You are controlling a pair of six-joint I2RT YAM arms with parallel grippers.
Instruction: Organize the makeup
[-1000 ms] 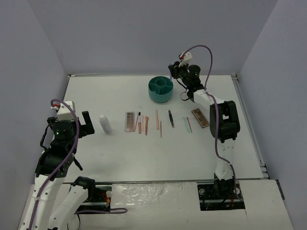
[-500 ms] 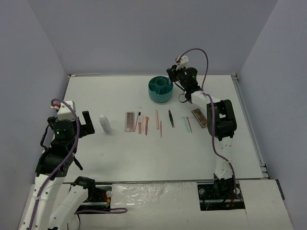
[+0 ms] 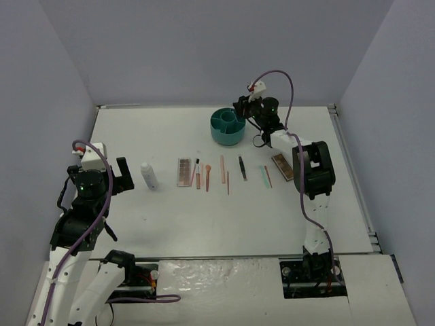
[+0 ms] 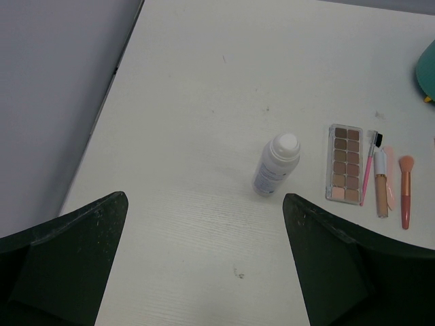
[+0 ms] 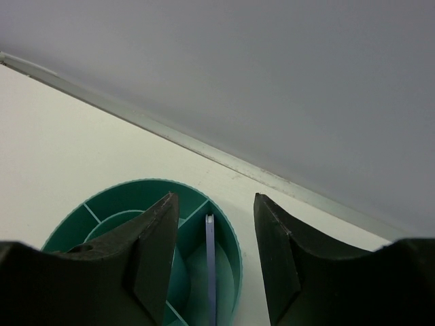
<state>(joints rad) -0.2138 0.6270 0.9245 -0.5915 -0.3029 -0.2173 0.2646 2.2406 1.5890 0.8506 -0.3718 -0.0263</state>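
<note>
Lab cell: white table (image 3: 204,224), plain grey walls (image 3: 204,47).

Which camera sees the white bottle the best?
The left wrist view. The white bottle is big and clear there, with its cap and label showing. The top external view shows it too, but small. The right wrist view does not show it at all.

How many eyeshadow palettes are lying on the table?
2. One palette lies just right of the white bottle; the second palette lies at the right end of the row. None appears hidden.
</note>
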